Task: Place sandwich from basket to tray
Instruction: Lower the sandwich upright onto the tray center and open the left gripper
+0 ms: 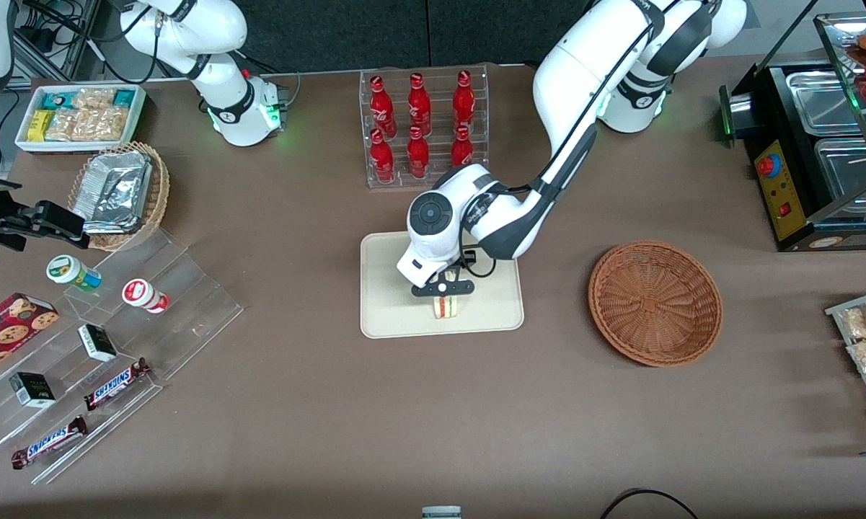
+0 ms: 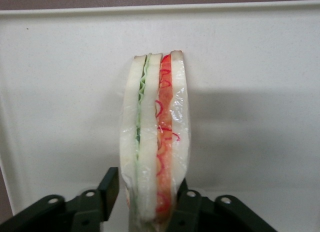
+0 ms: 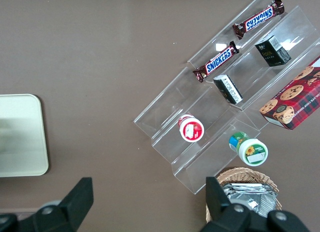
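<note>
The sandwich (image 1: 445, 307) stands on its edge on the cream tray (image 1: 389, 317), near the tray's front rim. In the left wrist view the sandwich (image 2: 155, 132) shows white bread with green and red-orange layers under clear wrap, on the tray (image 2: 250, 67). My left gripper (image 1: 444, 297) hangs straight over it, its fingers (image 2: 111, 184) on either side of the wedge. One finger touches the wrap and a thin gap shows at the other, so the gripper (image 2: 147, 184) is open. The reddish-brown basket (image 1: 655, 303) sits empty beside the tray, toward the working arm's end.
A clear rack of red bottles (image 1: 422, 126) stands farther from the front camera than the tray. Clear display steps with snack bars and cups (image 1: 108, 339) lie toward the parked arm's end, with a paler wicker basket of foil containers (image 1: 119, 191). A black warmer cabinet (image 1: 815, 151) is at the working arm's end.
</note>
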Controlling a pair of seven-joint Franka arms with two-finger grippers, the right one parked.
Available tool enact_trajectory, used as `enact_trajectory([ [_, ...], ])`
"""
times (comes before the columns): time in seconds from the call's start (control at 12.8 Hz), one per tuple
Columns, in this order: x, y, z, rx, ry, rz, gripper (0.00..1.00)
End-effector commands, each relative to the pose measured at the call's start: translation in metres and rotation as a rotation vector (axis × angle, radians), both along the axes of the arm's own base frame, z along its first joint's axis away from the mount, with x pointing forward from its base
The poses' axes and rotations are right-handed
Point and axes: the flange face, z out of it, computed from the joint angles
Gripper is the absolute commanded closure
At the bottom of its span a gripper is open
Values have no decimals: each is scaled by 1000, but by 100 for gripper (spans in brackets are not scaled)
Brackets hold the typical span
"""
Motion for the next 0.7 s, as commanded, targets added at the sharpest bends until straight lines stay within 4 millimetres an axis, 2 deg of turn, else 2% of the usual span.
enact_trajectory([
  [0.0,1,-4,6,6,-20,12,0],
  [0.16,1,-4,15,10,-17,15,0],
  [0.39,6,9,53,31,-7,35,0],
  [0.47,17,23,68,36,-11,55,0],
  [0.63,51,70,89,51,0,119,0],
])
